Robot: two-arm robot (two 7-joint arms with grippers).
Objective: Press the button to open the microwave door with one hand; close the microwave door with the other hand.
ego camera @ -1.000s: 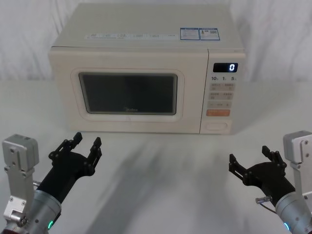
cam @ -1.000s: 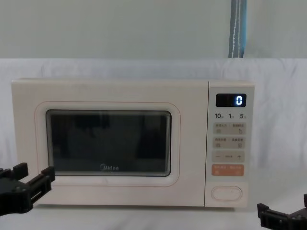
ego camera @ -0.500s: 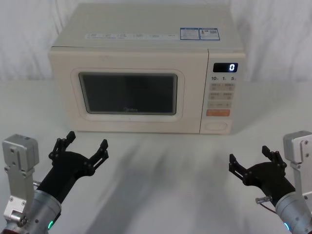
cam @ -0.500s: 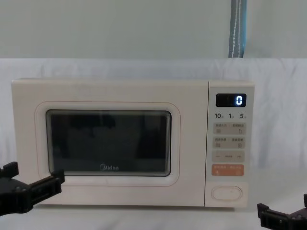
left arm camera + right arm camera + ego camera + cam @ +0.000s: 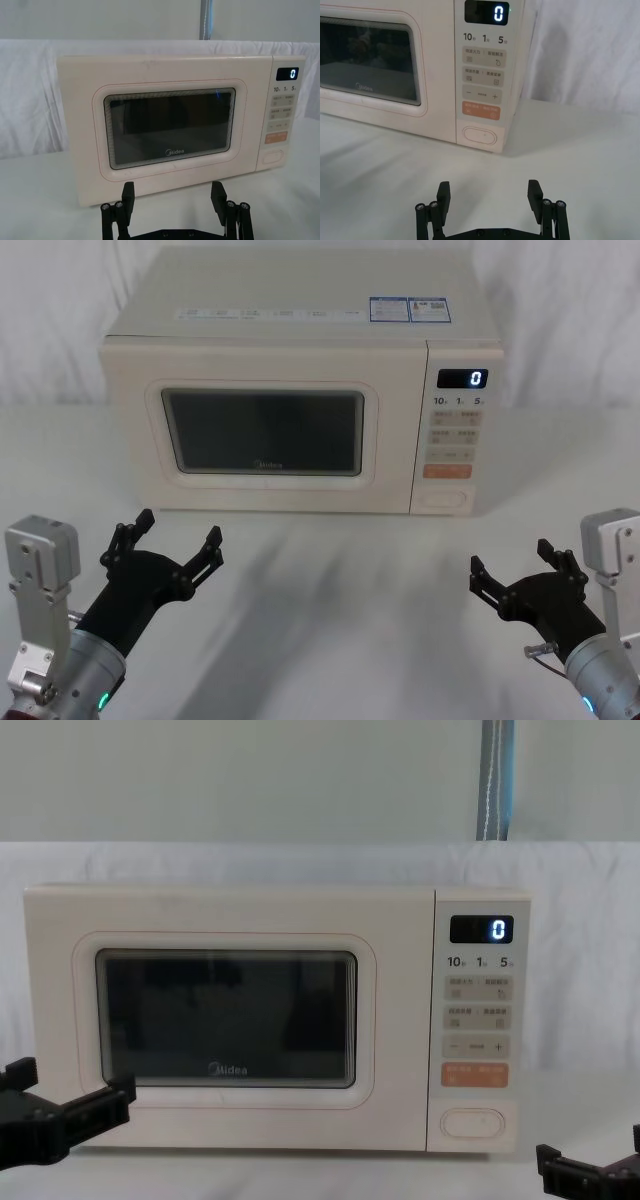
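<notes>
The door (image 5: 262, 435) is shut, mid-frame; the button (image 5: 445, 500) sits at the panel's foot, right of centre. Both the left gripper (image 5: 168, 552) and right gripper (image 5: 512, 574) gape, low down — a spread finger could catch the orange key (image 5: 446, 471) instead.

The microwave door (image 5: 170, 127) bears a "Midea" logo (image 5: 174, 151); the display (image 5: 487, 12) reads "0" (below it stand "10", "1", "5", each with an unreadably small unit mark)
</notes>
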